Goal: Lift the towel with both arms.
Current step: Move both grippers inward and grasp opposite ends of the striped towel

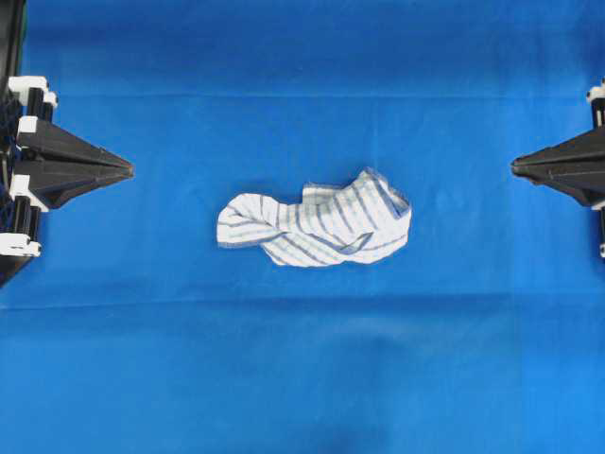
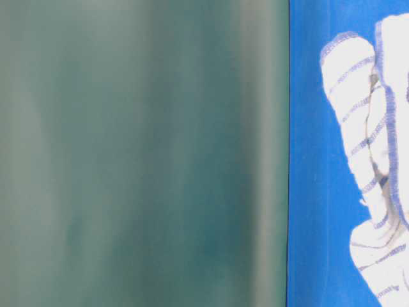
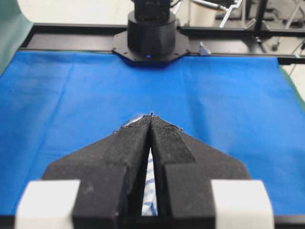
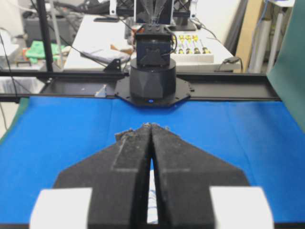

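1. One towel [image 1: 317,230] lies crumpled and twisted near the middle of the blue table cover [image 1: 302,378], white with thin blue and grey stripes, its longer run going from 9 o'clock to 3 o'clock in the overhead view.
2. Up close in the table-level view, the towel [image 2: 358,121] fills the right edge in soft folds, lying on the blue cover [image 2: 313,192], while a blurred green surface [image 2: 140,153] blocks the whole left side.
3. Over at 9 o'clock from the towel, well apart from it, sits the left gripper [image 1: 129,169], wedge tip pointing toward the cloth.
4. Its wrist view shows the left gripper [image 3: 151,115] with fingers pressed together at the tips, nothing between them; a sliver of striped cloth shows through the narrow slit behind the tips.
5. At 3 o'clock, also well clear of the towel, the right gripper [image 1: 515,166] points inward.
6. From its own camera, the right gripper [image 4: 151,125] has its jaws closed tip to tip, gripping nothing, with the opposite arm's black base [image 4: 152,78] straight ahead at 12 o'clock.
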Controlling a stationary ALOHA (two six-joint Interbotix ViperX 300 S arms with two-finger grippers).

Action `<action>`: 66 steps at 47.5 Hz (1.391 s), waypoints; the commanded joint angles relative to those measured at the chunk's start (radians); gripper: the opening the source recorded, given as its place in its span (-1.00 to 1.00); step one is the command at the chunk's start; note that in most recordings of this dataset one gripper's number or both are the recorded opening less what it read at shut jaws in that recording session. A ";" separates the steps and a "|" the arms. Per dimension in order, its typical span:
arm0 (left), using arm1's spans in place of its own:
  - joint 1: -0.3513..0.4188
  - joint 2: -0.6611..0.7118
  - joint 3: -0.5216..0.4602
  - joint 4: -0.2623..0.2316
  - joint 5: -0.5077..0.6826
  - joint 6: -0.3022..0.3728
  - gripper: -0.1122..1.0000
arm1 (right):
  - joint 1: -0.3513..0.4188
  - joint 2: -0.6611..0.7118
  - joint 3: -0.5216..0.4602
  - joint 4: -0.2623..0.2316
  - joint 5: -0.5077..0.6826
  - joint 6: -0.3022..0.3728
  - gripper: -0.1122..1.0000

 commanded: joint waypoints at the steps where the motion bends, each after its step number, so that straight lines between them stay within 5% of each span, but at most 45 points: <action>1: -0.003 0.006 -0.032 -0.017 -0.006 -0.005 -0.80 | 0.000 0.006 -0.023 0.002 -0.006 0.002 -0.80; 17: -0.015 0.109 -0.040 -0.017 -0.028 -0.005 -0.80 | 0.000 0.133 -0.098 0.002 0.133 0.018 -0.80; 33: -0.015 0.313 -0.067 -0.018 -0.094 -0.006 -0.75 | -0.002 0.336 -0.137 0.005 0.140 0.054 -0.79; 38: -0.015 0.390 -0.081 -0.020 -0.094 -0.006 -0.41 | 0.000 0.410 -0.156 0.005 0.141 0.069 -0.67; 45: -0.014 0.497 -0.086 -0.020 -0.097 -0.006 0.41 | 0.000 0.537 -0.192 0.002 0.161 0.072 0.13; 49: -0.012 0.551 -0.086 -0.020 -0.098 -0.006 0.76 | 0.002 0.620 -0.207 0.002 0.164 0.072 0.39; 66: -0.009 0.818 -0.133 -0.025 -0.189 -0.008 0.80 | 0.003 0.881 -0.281 0.002 0.192 0.074 0.30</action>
